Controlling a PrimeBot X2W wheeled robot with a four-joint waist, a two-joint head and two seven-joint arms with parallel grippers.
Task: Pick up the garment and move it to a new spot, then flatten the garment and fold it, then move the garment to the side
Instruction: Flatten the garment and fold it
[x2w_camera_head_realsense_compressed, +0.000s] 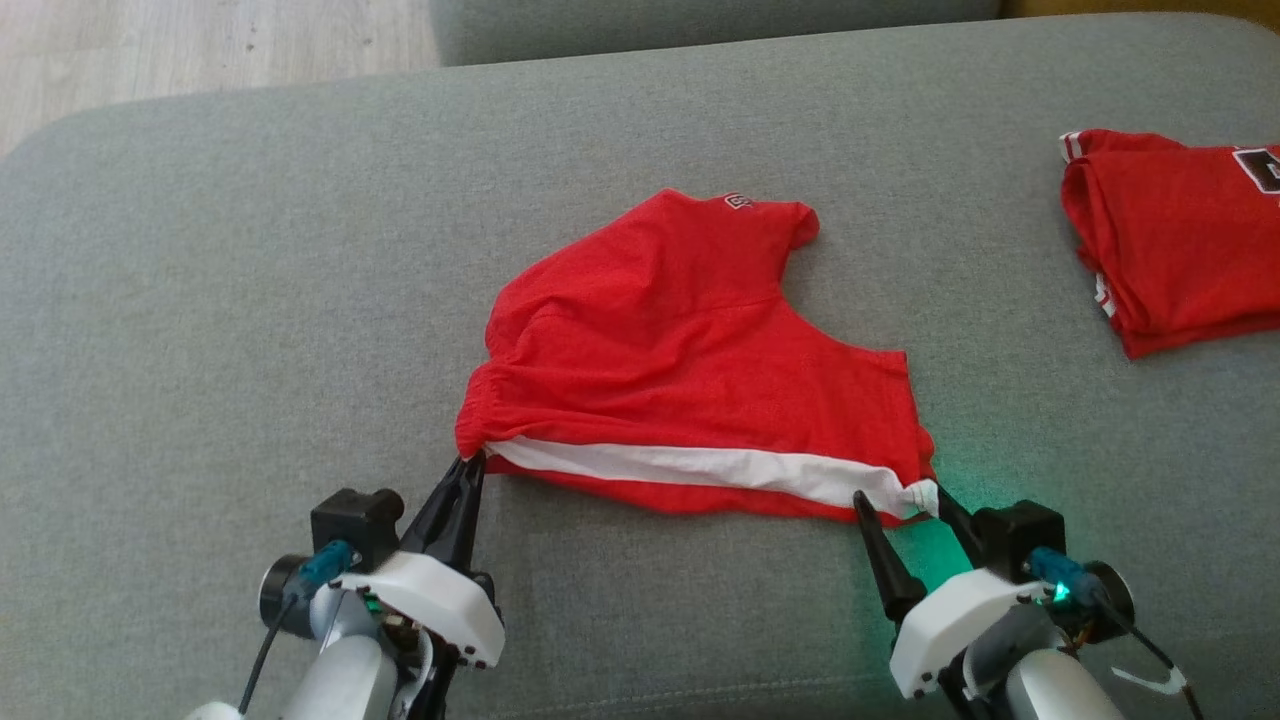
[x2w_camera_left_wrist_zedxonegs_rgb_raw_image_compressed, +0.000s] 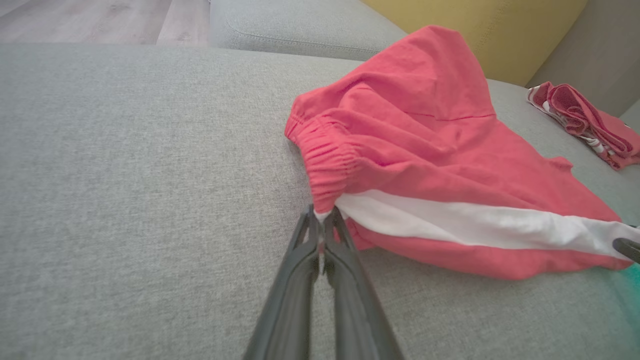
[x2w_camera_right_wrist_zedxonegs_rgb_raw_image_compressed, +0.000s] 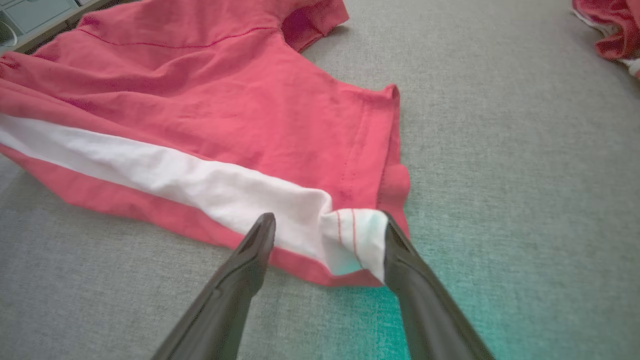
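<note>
Your left gripper (x2w_camera_head_realsense_compressed: 470, 468) pinches the near-left corner of the red, white-striped cloth garment (x2w_camera_head_realsense_compressed: 680, 340). Your right gripper (x2w_camera_head_realsense_compressed: 900, 495) straddles the near-right corner, jaws spread.

Another red garment (x2w_camera_head_realsense_compressed: 1175, 240), apparently folded, lies on the grey sofa (x2w_camera_head_realsense_compressed: 200, 300).

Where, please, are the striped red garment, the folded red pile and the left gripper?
striped red garment (x2w_camera_head_realsense_compressed: 690, 340): head view, red cloth at its middle.
folded red pile (x2w_camera_head_realsense_compressed: 1180, 250): head view, its top layer.
left gripper (x2w_camera_head_realsense_compressed: 470, 465): head view, between its shut fingertips.
</note>
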